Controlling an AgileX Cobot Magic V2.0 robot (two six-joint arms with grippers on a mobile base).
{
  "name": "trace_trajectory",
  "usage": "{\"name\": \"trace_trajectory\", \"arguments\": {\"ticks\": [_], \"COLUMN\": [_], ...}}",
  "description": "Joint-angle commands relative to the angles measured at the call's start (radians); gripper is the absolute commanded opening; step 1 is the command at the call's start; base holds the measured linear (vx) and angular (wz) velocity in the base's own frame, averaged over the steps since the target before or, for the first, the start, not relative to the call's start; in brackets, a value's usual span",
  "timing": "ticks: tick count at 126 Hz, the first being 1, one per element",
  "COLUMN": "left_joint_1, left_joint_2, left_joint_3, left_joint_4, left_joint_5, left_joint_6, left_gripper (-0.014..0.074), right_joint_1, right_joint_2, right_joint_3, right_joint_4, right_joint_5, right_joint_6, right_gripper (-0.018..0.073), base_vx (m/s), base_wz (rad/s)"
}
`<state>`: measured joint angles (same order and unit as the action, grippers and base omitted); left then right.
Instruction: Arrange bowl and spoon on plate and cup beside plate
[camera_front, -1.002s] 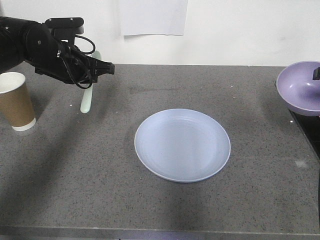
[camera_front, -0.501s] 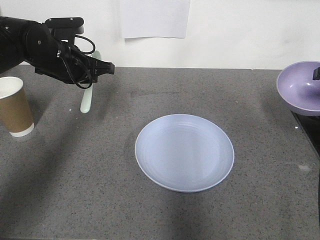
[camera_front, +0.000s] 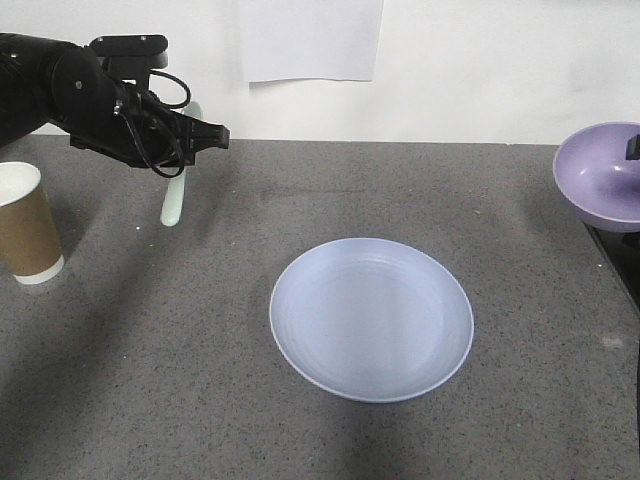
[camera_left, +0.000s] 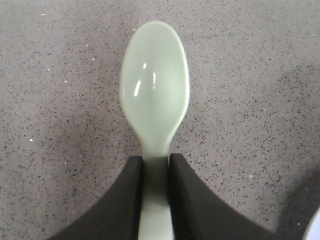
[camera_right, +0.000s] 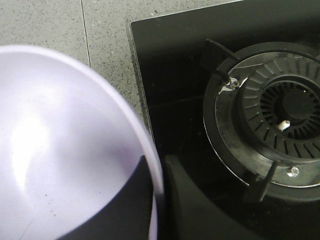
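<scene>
Plate sits flat in the middle of the grey speckled counter, and everything else reads off it like a clock face. Up at 10 o'clock, the left gripper is clamped narrow on the spoon. The wrist view shows its 2 dark fingers pressed against either side of the flat handle, with the oval scoop facing the camera over the stone. From the front the spoon is held scoop-up. I cannot tell whether it touches the counter.

Cup stands upright at 9 o'clock, well apart from the plate, at the left edge of view.

Over at 2 o'clock, the bowl is tilted toward us at the right edge. The right gripper pinches its rim, with 1 finger inside the wall and 1 outside. Beneath it lies a black hob with a round burner. A white sheet hangs on the wall at 12 o'clock.
</scene>
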<state>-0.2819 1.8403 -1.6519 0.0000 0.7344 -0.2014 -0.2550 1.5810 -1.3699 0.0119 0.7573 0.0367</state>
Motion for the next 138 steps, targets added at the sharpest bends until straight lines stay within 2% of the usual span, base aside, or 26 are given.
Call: {"name": "trace_trajectory", "arguments": {"ticks": [1,138], "left_joint_1": [-0.001,-0.001], "left_joint_2": [-0.053,-0.053], "left_joint_3": [-0.033,-0.033], "left_joint_4": [0.000,0.000], "left_joint_5": [-0.057,-0.057], "left_joint_6": [-0.003,-0.003], "left_gripper": [-0.0006,-0.0006], "right_joint_1": [-0.002,-0.002], "right_joint_2": [-0.044,-0.044], "right_joint_3": [-0.028,-0.028], "right_joint_4": [-0.002,-0.002], "right_joint_5": [-0.056,-0.057], "right_joint_6": [-0.009,-0.009], "right_gripper": [-0.0007,-0.0007], "base_vx": [0.04,0.01], "base_wz": [0.00,0.00]}}
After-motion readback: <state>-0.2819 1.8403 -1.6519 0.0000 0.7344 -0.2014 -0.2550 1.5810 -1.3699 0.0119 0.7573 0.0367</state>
